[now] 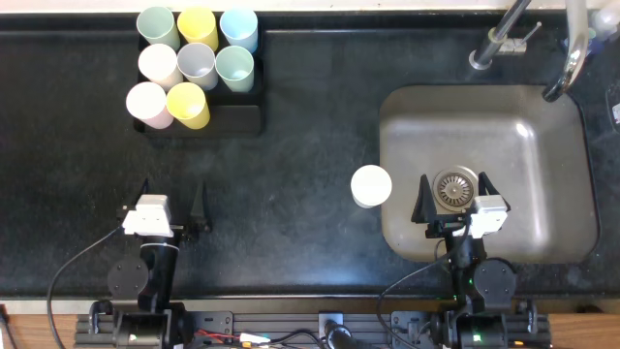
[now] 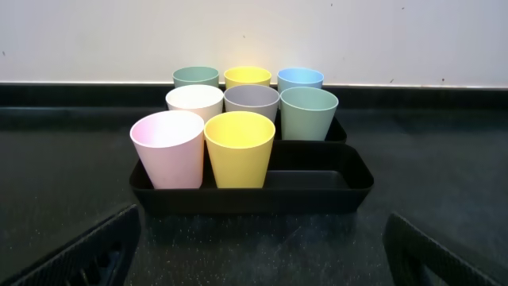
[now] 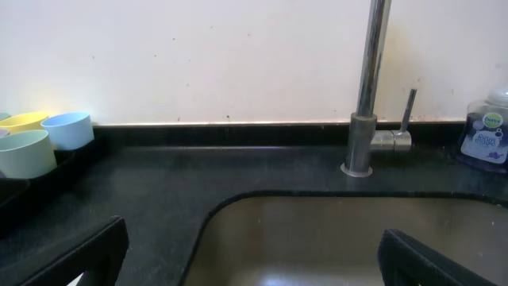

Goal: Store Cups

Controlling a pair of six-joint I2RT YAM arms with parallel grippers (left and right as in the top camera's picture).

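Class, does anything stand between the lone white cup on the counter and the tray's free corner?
Nothing visible does. Bare counter lies between the white cup, beside the sink, and the tray, whose free corner next to the front yellow cup faces it.

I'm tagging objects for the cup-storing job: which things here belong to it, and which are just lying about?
Job: loose white cup; black tray; eight cups standing in it.
Lying about: sink; tap; soap bottle.

Printed label (image 3: 483, 129) on blue soap bottle (image 3: 494, 157) (beside the tap (image 3: 367, 87)), wording too small to read
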